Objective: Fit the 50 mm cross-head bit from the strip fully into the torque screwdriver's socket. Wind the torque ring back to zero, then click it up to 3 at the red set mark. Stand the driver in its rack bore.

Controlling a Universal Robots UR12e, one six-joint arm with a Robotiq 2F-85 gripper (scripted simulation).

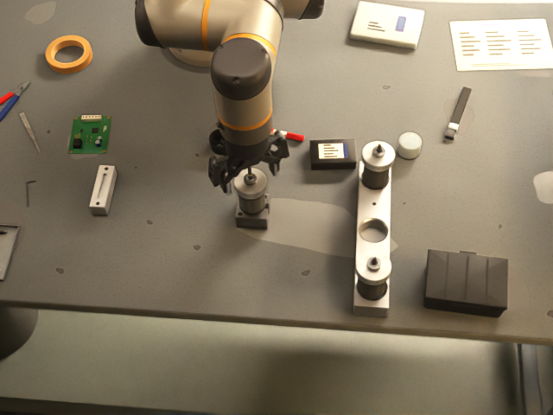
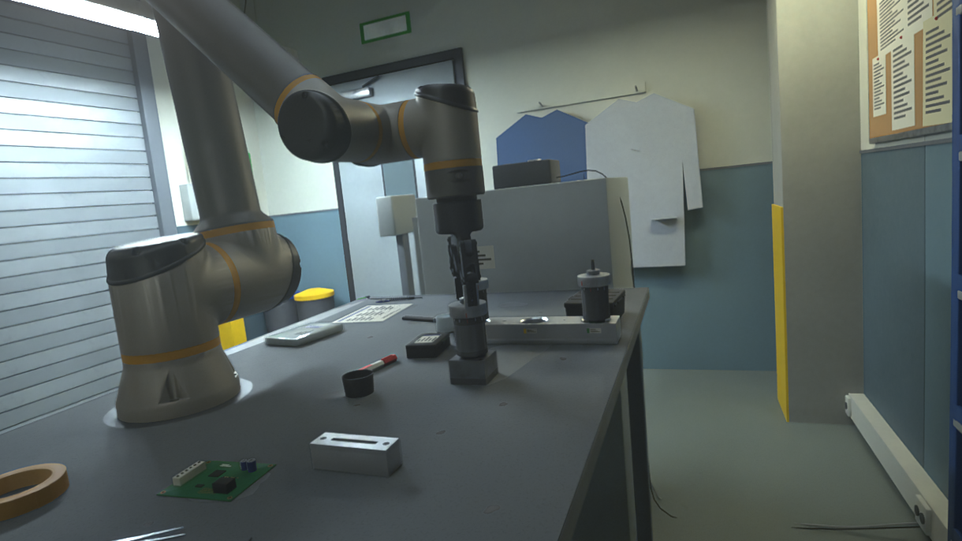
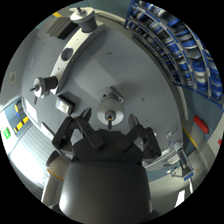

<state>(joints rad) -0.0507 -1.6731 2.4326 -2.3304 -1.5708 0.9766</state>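
Note:
The cross-head bit (image 3: pixel 110 122) stands in the socket of the torque screwdriver (image 1: pixel 251 192), its lower end hidden inside the socket and its top partly hidden by my wrist from the side. The driver stands upright on a small square block (image 1: pixel 252 220) near the middle of the bench. My gripper (image 3: pixel 108 120) hangs open straight above the driver with the bit between its spread fingers, holding nothing. The long metal rack (image 1: pixel 373 232) lies to the right, with an empty round bore (image 1: pixel 374 230) between two other drivers (image 1: pixel 378 164) (image 1: pixel 373 277).
Behind the driver lie a red-capped marker (image 1: pixel 292 135) and a small black labelled box (image 1: pixel 333 153). A slotted metal block (image 1: pixel 102 189) and a green circuit board (image 1: pixel 90 134) lie to the left, and a dark ribbed case (image 1: pixel 466 282) sits right of the rack.

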